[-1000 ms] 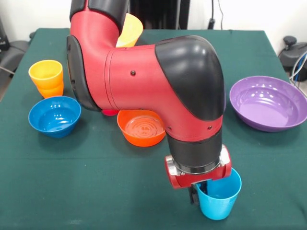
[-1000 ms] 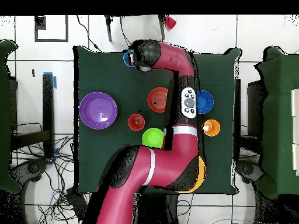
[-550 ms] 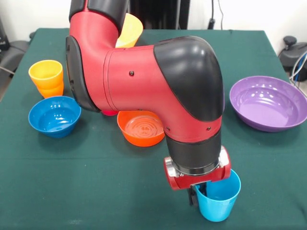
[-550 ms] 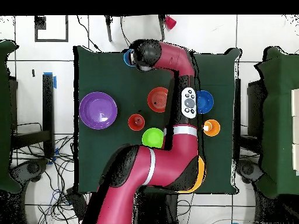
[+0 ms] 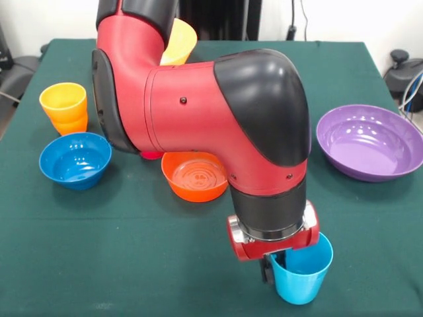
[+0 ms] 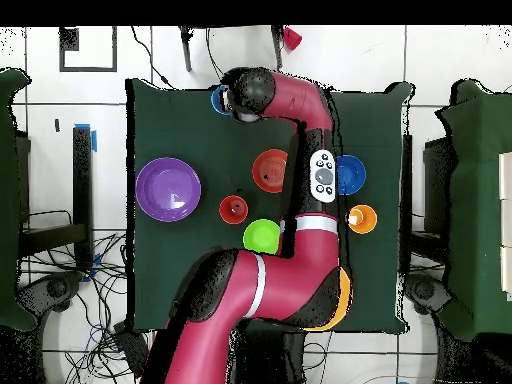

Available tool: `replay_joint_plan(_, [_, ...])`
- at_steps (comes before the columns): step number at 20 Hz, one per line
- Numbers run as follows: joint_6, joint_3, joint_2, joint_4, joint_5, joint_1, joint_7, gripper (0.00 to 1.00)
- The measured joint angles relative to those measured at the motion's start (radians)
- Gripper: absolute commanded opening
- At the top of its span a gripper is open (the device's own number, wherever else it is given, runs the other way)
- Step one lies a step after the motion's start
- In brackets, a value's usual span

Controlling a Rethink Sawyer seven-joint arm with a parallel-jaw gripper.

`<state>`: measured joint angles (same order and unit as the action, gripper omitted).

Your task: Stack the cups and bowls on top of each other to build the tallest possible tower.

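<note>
Arm bent low over table (image 5: 132,264), tool (image 5: 277,264) at light blue cup (image 5: 301,271) rim; tool closed on the rim.

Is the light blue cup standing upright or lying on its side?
Upright. In the front view the light blue cup has its open mouth facing up and its narrow base down, with the gripper at its rim.
</note>
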<state>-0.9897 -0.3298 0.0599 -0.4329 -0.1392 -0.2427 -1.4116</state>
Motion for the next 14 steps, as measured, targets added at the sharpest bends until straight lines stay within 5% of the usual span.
replay_joint_plan(14, [0.149,0.064,-0.157,-0.345,-0.005,-0.002,0.0,0.0])
